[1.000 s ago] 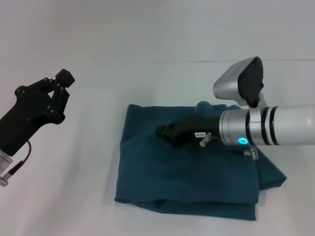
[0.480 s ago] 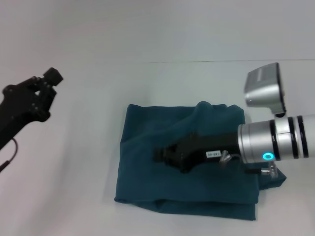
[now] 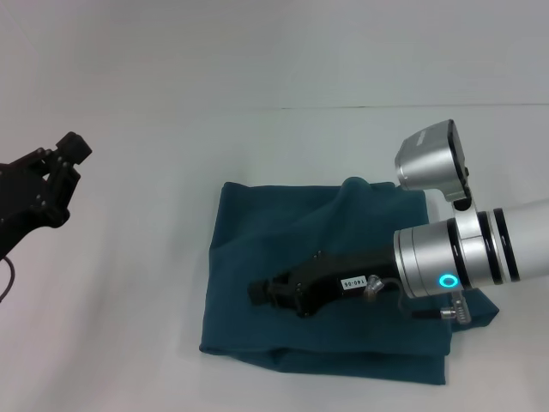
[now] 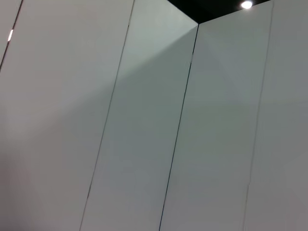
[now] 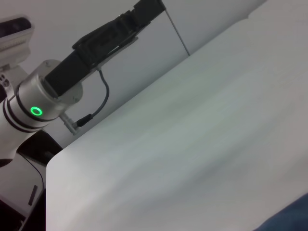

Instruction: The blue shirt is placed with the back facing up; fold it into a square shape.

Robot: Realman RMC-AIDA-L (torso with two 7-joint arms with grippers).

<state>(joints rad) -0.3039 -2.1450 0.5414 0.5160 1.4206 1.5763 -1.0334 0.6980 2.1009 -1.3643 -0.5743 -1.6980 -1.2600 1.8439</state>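
The blue shirt (image 3: 283, 249) lies on the white table as a folded, roughly square bundle with a thick fold along its near edge. A corner of the shirt (image 5: 291, 219) shows in the right wrist view. My right gripper (image 3: 257, 293) reaches in from the right, low over the shirt's middle and pointing left. Its fingers are shut and no cloth shows between them. My left gripper (image 3: 69, 153) is raised at the far left, well away from the shirt, fingers together and holding nothing. The left arm (image 5: 62, 77) also appears in the right wrist view.
The white table (image 3: 129, 300) spreads around the shirt on the left, back and front. A loose bulge of cloth (image 3: 476, 313) sticks out at the shirt's right side under my right arm. The left wrist view shows wall panels (image 4: 154, 125), a bit of dark ceiling and a lamp.
My right gripper has slid toward the front left across the shirt. The left arm has drawn back to the left, farther from the shirt.
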